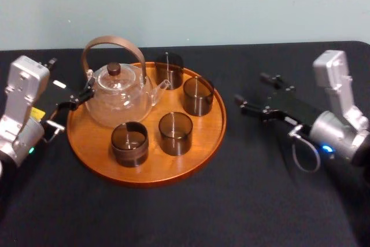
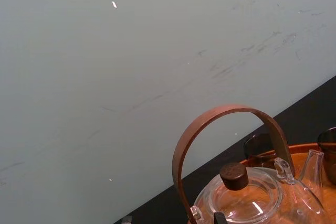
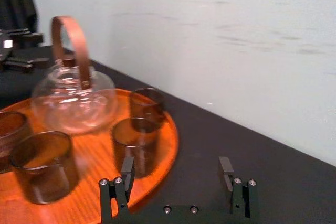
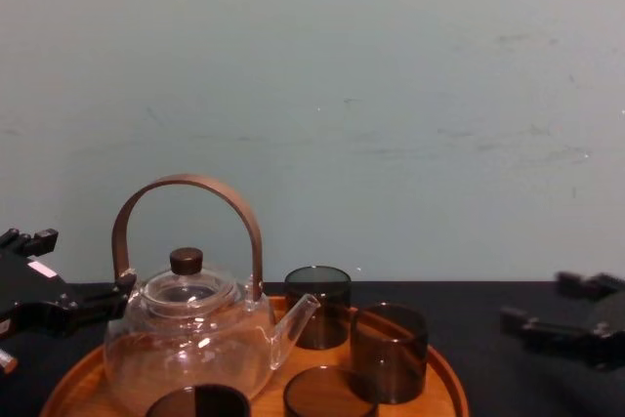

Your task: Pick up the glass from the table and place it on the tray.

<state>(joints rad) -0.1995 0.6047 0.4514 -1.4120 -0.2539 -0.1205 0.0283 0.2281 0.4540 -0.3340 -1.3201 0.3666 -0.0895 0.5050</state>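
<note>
Several dark smoked glasses stand on the round wooden tray (image 1: pixel 144 179), one of them at its right side (image 1: pixel 198 95) and another at the front (image 1: pixel 175 133). A clear glass teapot (image 1: pixel 118 93) with a brown hoop handle stands on the tray's left half. My right gripper (image 1: pixel 250 87) hovers over the black table (image 1: pixel 260 201) just right of the tray, open and empty. In the right wrist view its fingers (image 3: pixel 127 167) frame the tray's edge, with the nearest glass (image 3: pixel 134 142) just beyond. My left gripper (image 1: pixel 74 99) is open at the tray's left rim, close to the teapot's handle base.
A pale wall (image 4: pixel 391 95) rises behind the table's far edge. Bare black table lies in front of the tray and on both sides of it. The teapot's tall handle (image 4: pixel 186 187) stands well above the glasses.
</note>
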